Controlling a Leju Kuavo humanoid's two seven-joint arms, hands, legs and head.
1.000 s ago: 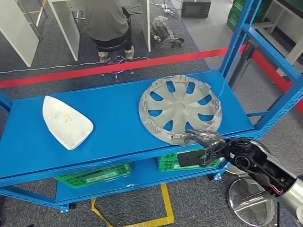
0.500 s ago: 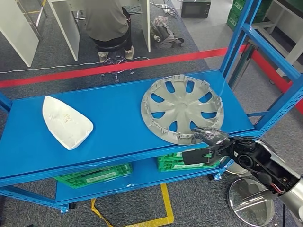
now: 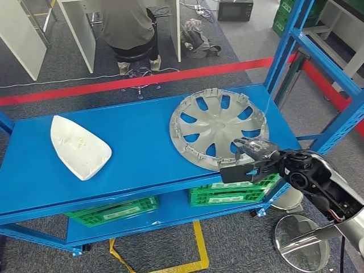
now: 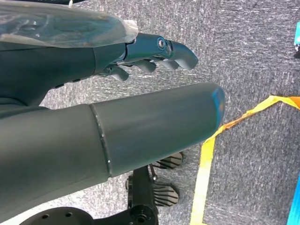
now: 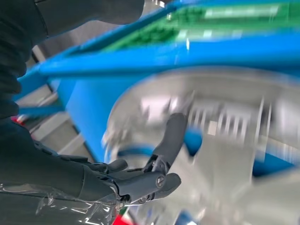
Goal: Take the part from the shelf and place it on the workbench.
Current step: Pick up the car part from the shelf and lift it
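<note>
One silver hubcap lies flat on the blue shelf near its right front corner, and my right hand reaches over its near rim, fingers spread and touching the plastic but not yet clamped, so I can hook that edge. My left hand hangs empty over the floor, while the white cover sits well apart.

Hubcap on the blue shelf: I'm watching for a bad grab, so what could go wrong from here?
1. The right robot hand reaches over the hubcap at its near rim alone; lifted from there, the wide disc may tilt and slip.
2. The rim lies close to the shelf front edge, so a nudge could tip it off.
3. A finger might snag in a spoke opening.
</note>
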